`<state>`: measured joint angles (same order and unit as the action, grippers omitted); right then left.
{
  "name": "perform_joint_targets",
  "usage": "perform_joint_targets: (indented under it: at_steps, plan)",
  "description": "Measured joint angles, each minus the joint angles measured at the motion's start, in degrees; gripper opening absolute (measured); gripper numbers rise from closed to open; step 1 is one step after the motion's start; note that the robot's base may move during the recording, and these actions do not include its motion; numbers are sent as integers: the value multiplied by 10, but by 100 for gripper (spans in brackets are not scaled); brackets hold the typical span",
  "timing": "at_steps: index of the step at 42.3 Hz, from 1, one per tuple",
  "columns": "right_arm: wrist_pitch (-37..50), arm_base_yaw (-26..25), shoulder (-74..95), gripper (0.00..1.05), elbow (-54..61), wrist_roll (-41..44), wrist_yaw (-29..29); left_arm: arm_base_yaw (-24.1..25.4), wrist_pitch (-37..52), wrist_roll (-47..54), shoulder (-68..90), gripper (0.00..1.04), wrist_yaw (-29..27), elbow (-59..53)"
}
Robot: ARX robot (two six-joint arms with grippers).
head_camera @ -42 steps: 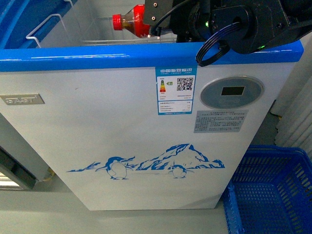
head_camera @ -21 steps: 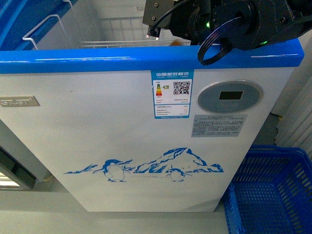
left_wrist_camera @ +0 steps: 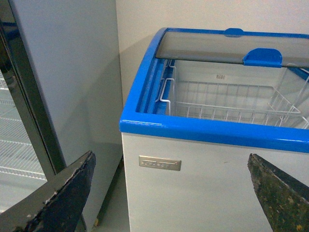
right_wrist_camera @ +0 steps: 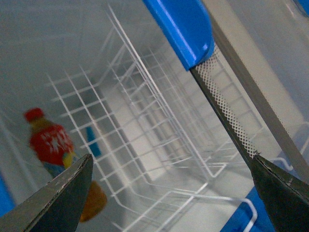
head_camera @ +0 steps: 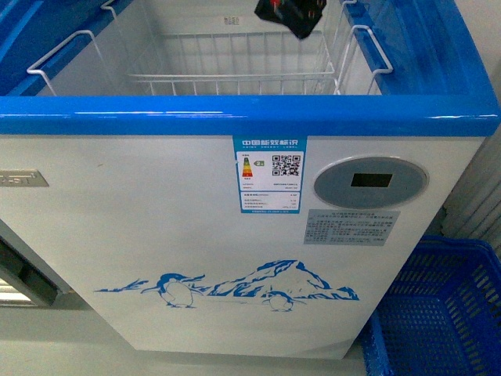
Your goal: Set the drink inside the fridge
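Our right gripper (right_wrist_camera: 169, 193) has its jaws spread wide with nothing between them, looking down into the fridge, and our left gripper (left_wrist_camera: 169, 193) hangs outside the fridge's front wall, equally agape and empty.

The fridge (head_camera: 235, 113) is the biggest thing before us, its glass lid (left_wrist_camera: 212, 46) slid toward the back so the front of the well lies open. Inside the fridge, just under the rim, sits the white wire basket (head_camera: 235, 74). Beside the fridge, on the floor, stands a blue crate (head_camera: 438, 313); on the fridge's other side a grey cabinet (left_wrist_camera: 63, 72).

The drink (right_wrist_camera: 50, 145) lies within the fridge, seen through the basket's wires in the right wrist view; whether it rests in the basket or below it we cannot tell. We judge the placing done. Should it need lifting, we judge it light, with a thin wall that yields and slips; the labelled waist is the surest hold.
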<state>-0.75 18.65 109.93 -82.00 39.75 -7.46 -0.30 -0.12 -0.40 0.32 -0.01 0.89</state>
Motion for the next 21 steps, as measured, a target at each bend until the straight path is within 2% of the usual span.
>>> perform_joint_targets:
  at_steps: [2, 6, 14, 21]
  plan:
    - [-25, -6, -33, 98, 0, -46, -26, 0, 0, 0, 0, 97, 0, 0]
    - [-37, -33, -93, 98, 0, -130, -22, 0, 0, 0, 0, 97, 0, 0]
    - [-101, -106, -253, 98, 79, -258, 96, 0, 0, 0, 0, 97, 0, 0]
    - [-121, -144, -443, 98, 223, -302, 106, 0, 0, 0, 0, 97, 0, 0]
